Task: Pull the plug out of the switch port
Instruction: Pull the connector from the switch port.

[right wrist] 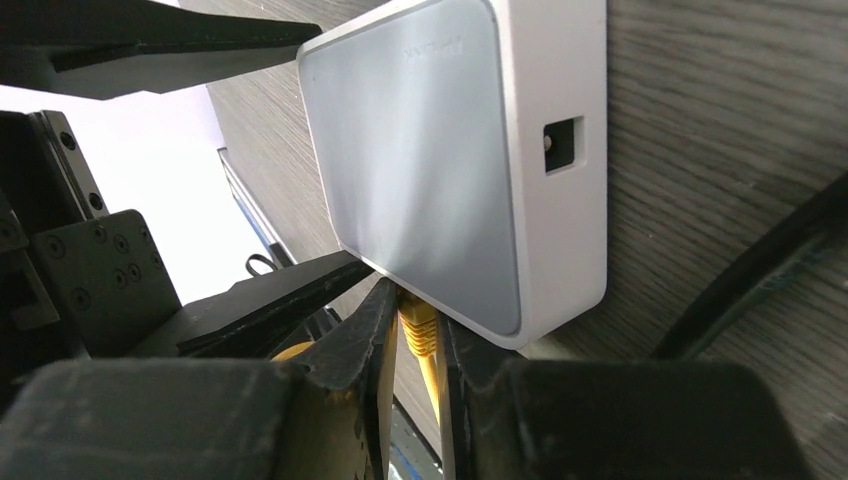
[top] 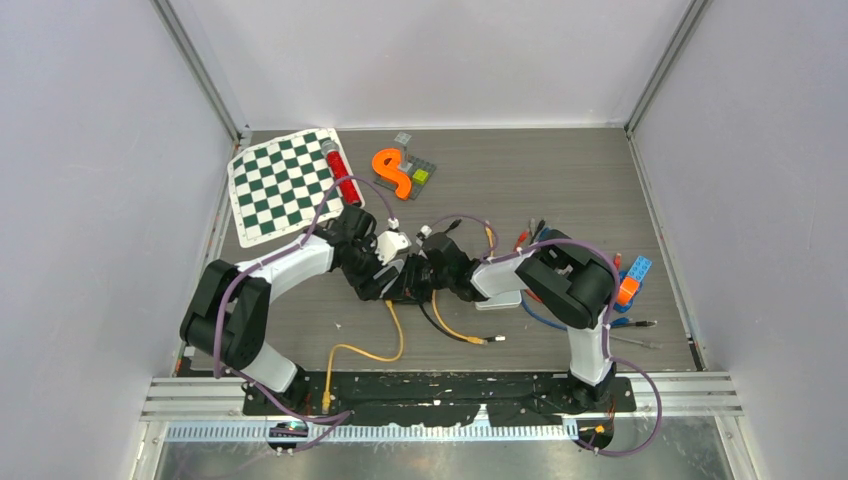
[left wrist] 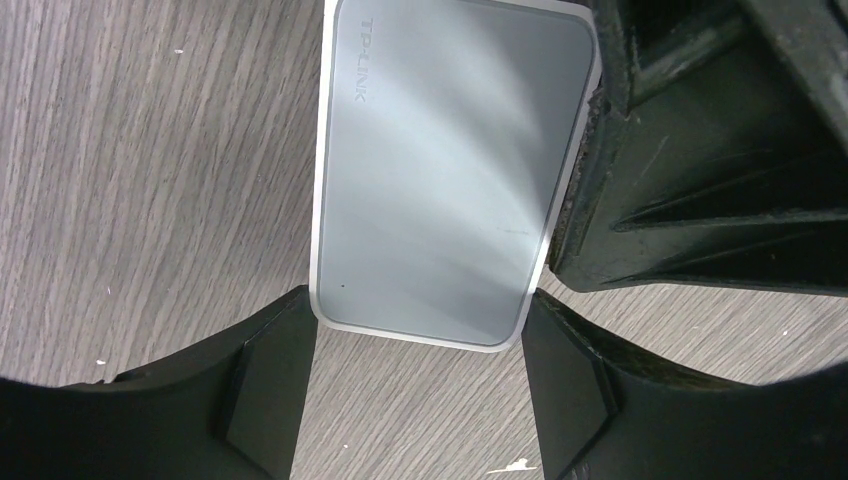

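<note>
The switch is a flat white box with a grey top and lies on the table. My left gripper has a finger on each near corner of the box and holds it. In the right wrist view the switch has a yellow plug seated in its near side. My right gripper is shut on that plug right at the port. In the top view both grippers, left and right, meet at the table's middle and hide the switch. The plug's yellow cable runs toward the near edge.
A chessboard mat, a red cylinder, an orange S-shape and brick plates lie at the back left. Loose cables lie in front of the right arm. Clip leads and blue and orange blocks are at the right.
</note>
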Available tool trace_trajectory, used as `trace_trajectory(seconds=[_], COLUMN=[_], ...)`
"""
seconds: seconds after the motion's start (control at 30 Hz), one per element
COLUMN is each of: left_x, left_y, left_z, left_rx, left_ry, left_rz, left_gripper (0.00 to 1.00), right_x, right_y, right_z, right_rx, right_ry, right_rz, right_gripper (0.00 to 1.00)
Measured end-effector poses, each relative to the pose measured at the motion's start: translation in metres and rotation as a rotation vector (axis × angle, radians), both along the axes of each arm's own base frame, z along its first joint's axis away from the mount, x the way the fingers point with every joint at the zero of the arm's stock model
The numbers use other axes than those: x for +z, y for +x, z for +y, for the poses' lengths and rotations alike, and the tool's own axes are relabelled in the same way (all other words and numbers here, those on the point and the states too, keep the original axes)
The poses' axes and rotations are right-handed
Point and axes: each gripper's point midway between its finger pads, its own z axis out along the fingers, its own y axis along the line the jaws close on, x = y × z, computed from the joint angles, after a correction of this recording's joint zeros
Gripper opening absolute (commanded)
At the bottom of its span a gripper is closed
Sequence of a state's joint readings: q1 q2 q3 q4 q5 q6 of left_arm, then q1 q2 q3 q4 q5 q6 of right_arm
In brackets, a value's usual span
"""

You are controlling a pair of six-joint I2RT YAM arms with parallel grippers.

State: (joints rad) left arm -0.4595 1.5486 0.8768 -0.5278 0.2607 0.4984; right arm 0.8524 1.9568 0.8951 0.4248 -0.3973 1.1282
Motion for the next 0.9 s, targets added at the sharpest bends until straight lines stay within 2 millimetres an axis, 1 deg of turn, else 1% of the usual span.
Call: trace_trajectory(seconds=[0.27,0.6,0.73,0.9], left_x=[0.000,0.000,0.000,-0.001], left_y=[0.000,0.000,0.000,0.001], left_z=[0.000,0.000,0.000,0.003], left_rx=[-0.003,-0.004,-0.005,-0.001], left_ry=[0.006,0.014,0.015,0.031], left_rz=[-0.003,-0.006,-0.007,-0.015], left_gripper=[0.35,0.35,0.36,0.37], right_x=[0.001,0.001,0.003,-0.006], right_y=[-0.005,-0.008,-0.013,-0.024], right_z=[-0.003,-0.004,-0.004,-0.012], right_rx=[0.061,0.077,0.089,0.101], right_ry=[-0.016,-0.007,0.020,0.008], right_rz=[-0.036,-0.034,-0.021,0.014], right_gripper=[0.05,0.05,0.05,0.05])
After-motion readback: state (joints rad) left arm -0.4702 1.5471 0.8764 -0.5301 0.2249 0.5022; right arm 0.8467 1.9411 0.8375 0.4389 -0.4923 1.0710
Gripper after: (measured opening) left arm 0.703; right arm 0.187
